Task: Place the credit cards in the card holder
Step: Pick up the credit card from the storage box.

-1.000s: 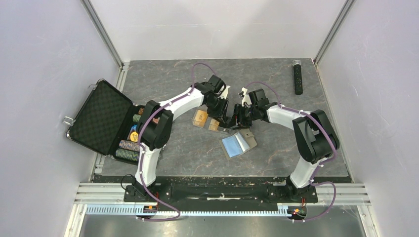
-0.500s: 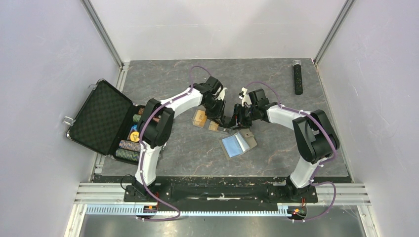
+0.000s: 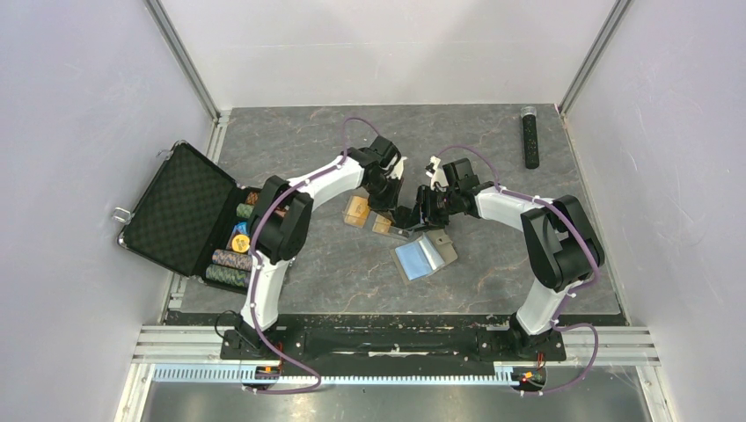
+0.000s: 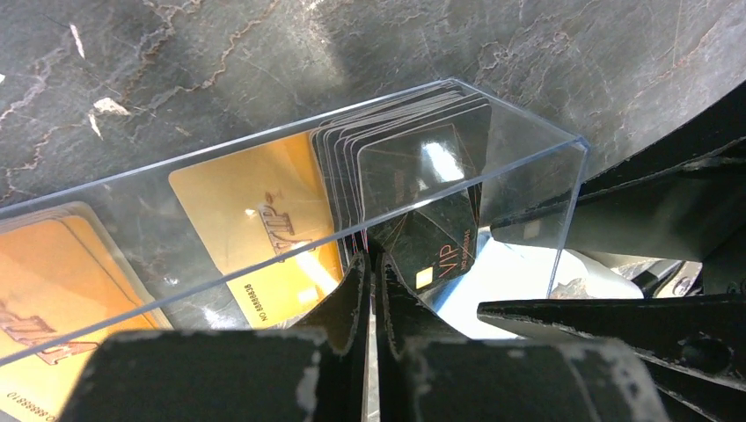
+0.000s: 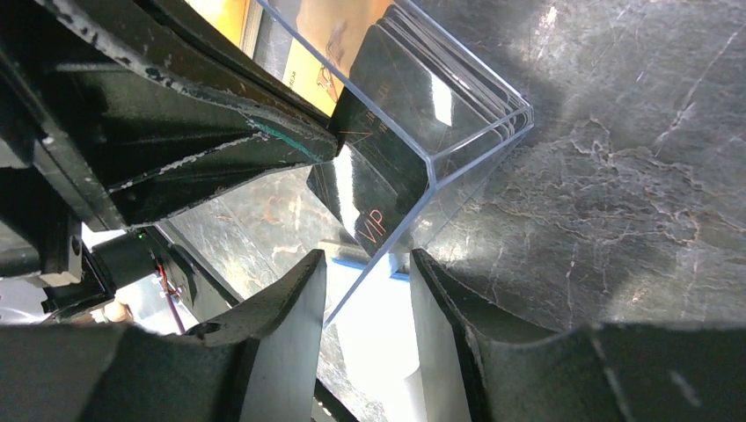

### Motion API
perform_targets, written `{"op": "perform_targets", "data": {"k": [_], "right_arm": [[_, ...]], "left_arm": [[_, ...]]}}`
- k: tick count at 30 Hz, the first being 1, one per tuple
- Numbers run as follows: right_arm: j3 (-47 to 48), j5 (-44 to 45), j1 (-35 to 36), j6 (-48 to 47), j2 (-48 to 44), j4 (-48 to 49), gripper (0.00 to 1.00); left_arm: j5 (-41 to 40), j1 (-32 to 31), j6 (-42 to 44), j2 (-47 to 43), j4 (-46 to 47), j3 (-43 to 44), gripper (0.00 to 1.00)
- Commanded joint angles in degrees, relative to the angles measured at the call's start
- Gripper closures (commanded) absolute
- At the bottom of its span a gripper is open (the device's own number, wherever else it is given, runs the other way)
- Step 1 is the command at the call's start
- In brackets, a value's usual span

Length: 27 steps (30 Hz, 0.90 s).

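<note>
Several credit cards (image 4: 255, 220) lie flat inside a small clear box (image 4: 528, 167): you can see gold faces through its wall in the left wrist view, and in the top view they show as two gold patches (image 3: 356, 209) at the middle of the table (image 3: 352, 272). At the box's right end a stack of dark VIP cards (image 4: 431, 202) leans on edge against the end wall. Your left gripper (image 4: 368, 264) is closed tight. Its tips meet at the box's near wall, right at the edge of the front dark card, but you cannot tell whether that card is nipped between them. Your right gripper (image 5: 365, 257) stands partly open, astride the box's corner. One finger sits on each side of the wall with a gap showing on both, and it has hold of nothing that you can make out. From above, the two grippers meet nose to nose over that end of the box. The card holder (image 3: 425, 255) lies open just beside the box on its near side, with its light blue inside up and no card in it. Well apart at the left edge stands an open black case (image 3: 180, 209) with poker chips, and a black stick-shaped device (image 3: 530, 136) lies at the far right.
</note>
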Motion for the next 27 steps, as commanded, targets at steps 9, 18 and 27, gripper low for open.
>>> {"op": "perform_targets", "data": {"k": [9,18,27], "right_arm": [[-0.3,0.4,0.1,-0.9,-0.8,0.6,0.57],[-0.4,0.5,0.1,-0.9,-1.0,0.5,0.57],[-0.5,0.5,0.1,-0.9,-1.0,0.6,0.57]], "left_arm": [[-3.6,-3.4,2.4,-2.2,-2.6,4.3,0.98],[-6.2,-4.2,4.3,-0.3,-5.3,6.2,0.84],[-6.6,-4.9,6.0,1.6,-7.8,9.4,0.86]]}}
